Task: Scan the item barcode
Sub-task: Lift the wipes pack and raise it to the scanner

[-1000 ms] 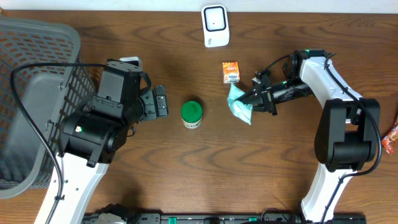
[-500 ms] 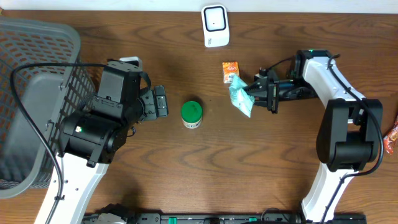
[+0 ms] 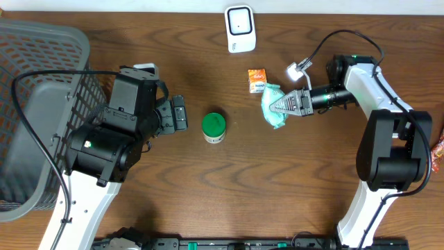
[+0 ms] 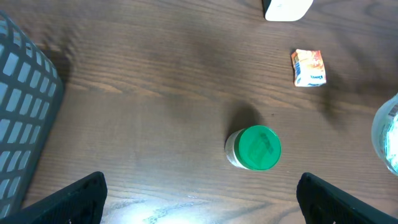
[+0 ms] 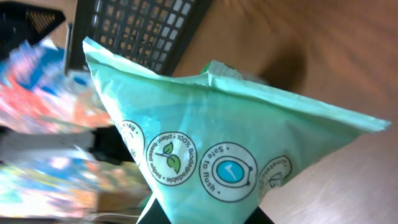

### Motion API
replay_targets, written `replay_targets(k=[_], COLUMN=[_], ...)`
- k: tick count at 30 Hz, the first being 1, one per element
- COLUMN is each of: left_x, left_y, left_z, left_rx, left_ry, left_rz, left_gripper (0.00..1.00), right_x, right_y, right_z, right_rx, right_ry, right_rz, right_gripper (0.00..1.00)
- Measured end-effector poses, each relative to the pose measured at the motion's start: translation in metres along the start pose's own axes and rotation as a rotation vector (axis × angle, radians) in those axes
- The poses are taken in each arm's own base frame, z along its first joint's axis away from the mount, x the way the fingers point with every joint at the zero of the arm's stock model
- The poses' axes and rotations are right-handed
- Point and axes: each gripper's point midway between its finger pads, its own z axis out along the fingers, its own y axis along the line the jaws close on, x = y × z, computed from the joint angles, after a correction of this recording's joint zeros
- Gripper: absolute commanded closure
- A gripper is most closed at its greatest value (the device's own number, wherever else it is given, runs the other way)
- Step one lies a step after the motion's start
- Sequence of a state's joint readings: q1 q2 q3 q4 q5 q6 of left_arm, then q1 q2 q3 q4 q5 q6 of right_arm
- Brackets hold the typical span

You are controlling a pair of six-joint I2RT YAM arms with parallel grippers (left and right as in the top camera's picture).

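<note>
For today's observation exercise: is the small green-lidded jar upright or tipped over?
Upright: the small green-lidded jar stands on the brown wooden table, round lid facing the overhead camera.

the overhead view is bright and evenly lit from above: the wooden table (image 3: pixel 229 180) shows clear grain and the arms throw only soft shadows. the white scanner (image 3: pixel 240 28) is nearly blown out. in the left wrist view a pale glare patch lies on the wood at the bottom edge, a dim band darkens the top, and the green-lidded jar (image 4: pixel 255 148) casts a faint shadow up-left. the right wrist view keeps the green bag (image 5: pixel 230 143) fairly sharp (its printed badges are readable), while the basket (image 5: pixel 143 31) behind is soft and the left side smears into coloured blur.
</note>
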State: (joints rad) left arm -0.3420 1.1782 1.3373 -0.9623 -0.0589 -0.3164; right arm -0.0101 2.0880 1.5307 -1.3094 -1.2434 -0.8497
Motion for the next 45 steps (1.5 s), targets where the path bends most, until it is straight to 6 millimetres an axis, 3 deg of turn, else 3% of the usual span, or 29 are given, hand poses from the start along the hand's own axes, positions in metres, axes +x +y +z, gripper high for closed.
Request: replay_targets(k=[9, 17, 20, 28, 34, 39, 45], left_x=[0.0, 0.0, 0.0, 0.0, 0.0, 0.0, 0.0], left_y=[0.0, 0.0, 0.0, 0.0, 0.0, 0.0, 0.0], left_z=[0.0, 0.0, 0.0, 0.0, 0.0, 0.0, 0.0], left_rx=[0.0, 0.0, 0.0, 0.0, -0.001, 0.0, -0.001], left_ry=[0.0, 0.0, -0.001, 0.001, 0.001, 0.001, 0.001], left_rz=[0.0, 0.0, 0.0, 0.0, 0.0, 0.0, 0.0], left_gripper=[0.02, 0.02, 0.02, 0.02, 0.02, 0.02, 0.02], right_x=[-0.041, -0.069, -0.092, -0.145, -0.152, -0.151, -0.149], right_y=[0.015, 0.024, 0.03, 0.079, 0.107, 0.136, 0.144], right_z=[0.004, 0.036, 0.046, 0.053, 0.05, 0.043, 0.041], right_rx=[-0.093, -0.138, -0.144, -0.178, -0.206, -0.196, -0.205], right_ry=[-0.195, -0.217, -0.238, -0.298, -0.304, -0.334, -0.33], right_rz=[-0.535, -0.904, -1.084, -1.425, -1.473, -1.636, -1.603], right_gripper=[0.99, 0.99, 0.99, 0.99, 0.99, 0.99, 0.99])
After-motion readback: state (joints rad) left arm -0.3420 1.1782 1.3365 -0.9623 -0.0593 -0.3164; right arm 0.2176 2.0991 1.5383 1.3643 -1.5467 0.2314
